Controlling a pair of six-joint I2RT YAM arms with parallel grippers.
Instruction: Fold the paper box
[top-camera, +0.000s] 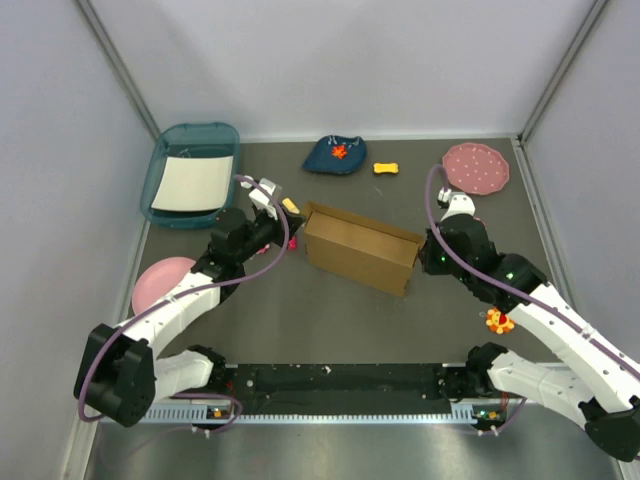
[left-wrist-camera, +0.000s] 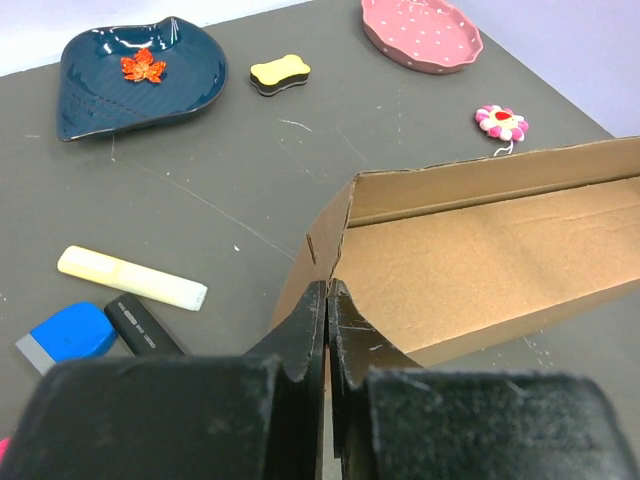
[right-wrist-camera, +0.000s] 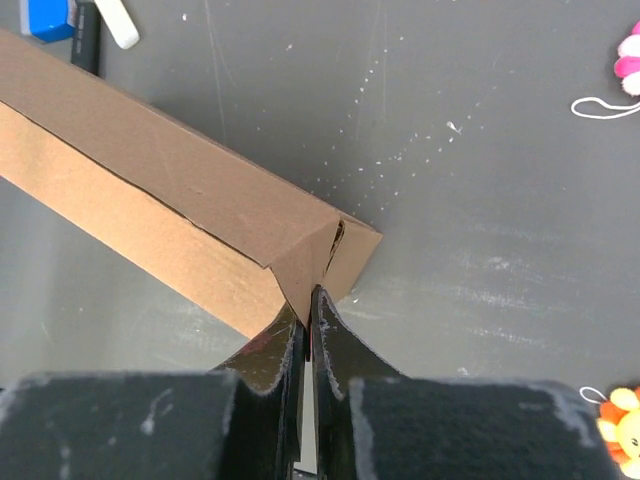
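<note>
At opposite ends of the paper box (top-camera: 360, 248), my left gripper (left-wrist-camera: 327, 300) and right gripper (right-wrist-camera: 309, 305) pinch thin cardboard edges (slim bites); uneven pulls could slip or tear.

You are looking at a lab test cell: plain pale walls (top-camera: 350, 60) box in a dark grey table (top-camera: 330, 330), the left arm (top-camera: 180, 305) and right arm (top-camera: 560, 310) are bolted to a black rail (top-camera: 340, 378) at its near edge, with a spotted pink dish (top-camera: 476, 168) and a small orange toy (top-camera: 499, 321) lying about.
</note>
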